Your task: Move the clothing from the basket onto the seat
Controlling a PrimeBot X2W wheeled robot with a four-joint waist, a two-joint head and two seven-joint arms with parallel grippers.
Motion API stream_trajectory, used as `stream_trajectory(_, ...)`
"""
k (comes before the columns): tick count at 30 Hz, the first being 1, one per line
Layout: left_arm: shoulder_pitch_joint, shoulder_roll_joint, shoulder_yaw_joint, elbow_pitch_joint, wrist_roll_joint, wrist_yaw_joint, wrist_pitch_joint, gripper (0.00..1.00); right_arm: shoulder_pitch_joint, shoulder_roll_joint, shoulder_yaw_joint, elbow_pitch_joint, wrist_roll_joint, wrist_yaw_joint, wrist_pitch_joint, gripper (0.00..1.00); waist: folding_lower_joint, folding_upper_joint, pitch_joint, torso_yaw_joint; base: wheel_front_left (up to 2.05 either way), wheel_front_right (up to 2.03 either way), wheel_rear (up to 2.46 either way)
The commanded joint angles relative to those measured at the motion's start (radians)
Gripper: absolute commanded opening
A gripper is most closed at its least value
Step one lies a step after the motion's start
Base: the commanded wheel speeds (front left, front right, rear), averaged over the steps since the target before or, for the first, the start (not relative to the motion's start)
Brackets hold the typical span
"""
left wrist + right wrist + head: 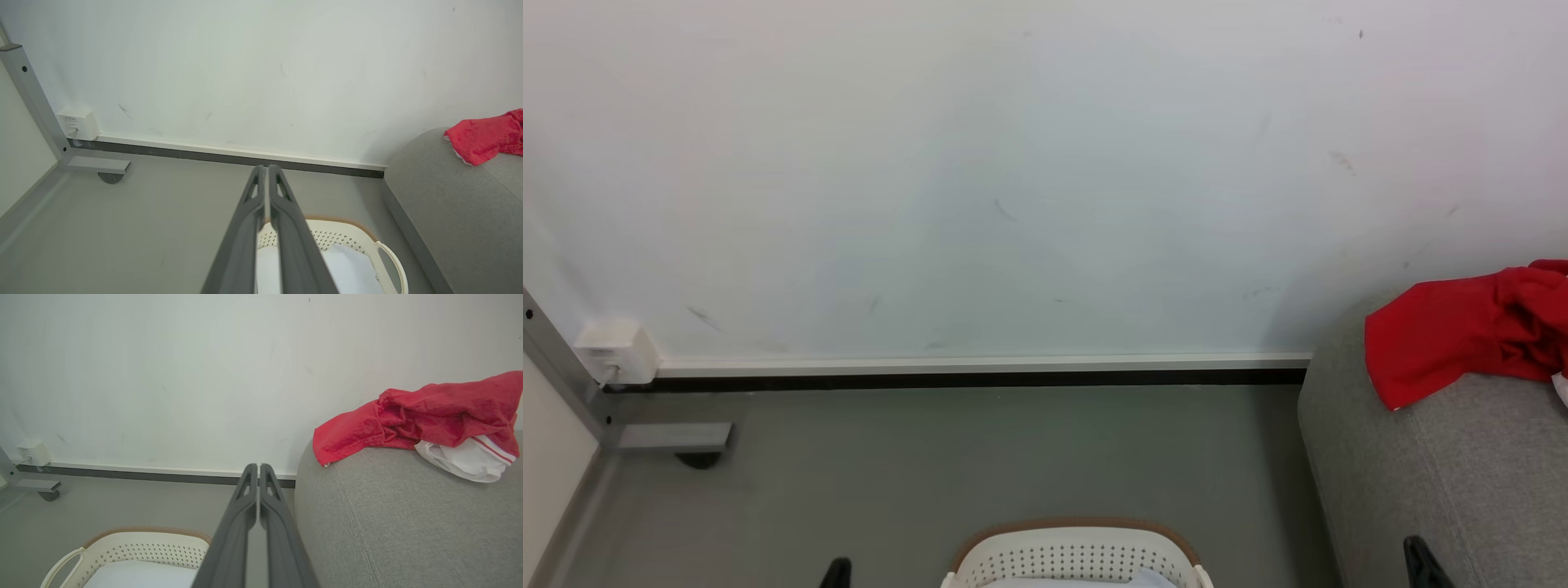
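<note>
The clothing (408,412) lies bunched on the seat (388,522), at its rounded end by the wall. The transfer step appears complete. The left pincer (267,167) and right pincer (258,465) are each pressed together, pinching nothing, near the basket (155,551). The basket stands on the floor and holds a pale cloth (351,265). The next move probably calls only for parking both arms. Nothing obstructs them: a castor frame (94,165) stands well apart.

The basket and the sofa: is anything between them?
Only bare grey floor separates the basket from the sofa, as the left wrist view shows.
</note>
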State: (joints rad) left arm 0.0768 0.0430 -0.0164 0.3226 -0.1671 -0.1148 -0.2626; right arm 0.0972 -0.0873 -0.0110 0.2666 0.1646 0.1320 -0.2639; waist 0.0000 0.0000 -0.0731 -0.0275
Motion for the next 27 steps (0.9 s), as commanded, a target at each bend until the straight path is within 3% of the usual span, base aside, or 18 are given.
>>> stream_trajectory(1,0.001,0.000,0.000,0.004,-0.002,0.000,0.001,0.00,0.001,0.001,0.000,0.003,0.002,0.000,0.001,0.00,0.0000,0.0000,0.000,0.000,0.00,0.00,0.00)
stream_trajectory(27,-0.060,0.002,0.042,-0.019,-0.458,-0.006,0.120,0.00,-0.066,0.013,-0.033,-0.002,0.459,0.000,0.121,0.00,0.0001,0.0000,0.016,0.006,0.00,0.00,0.00)
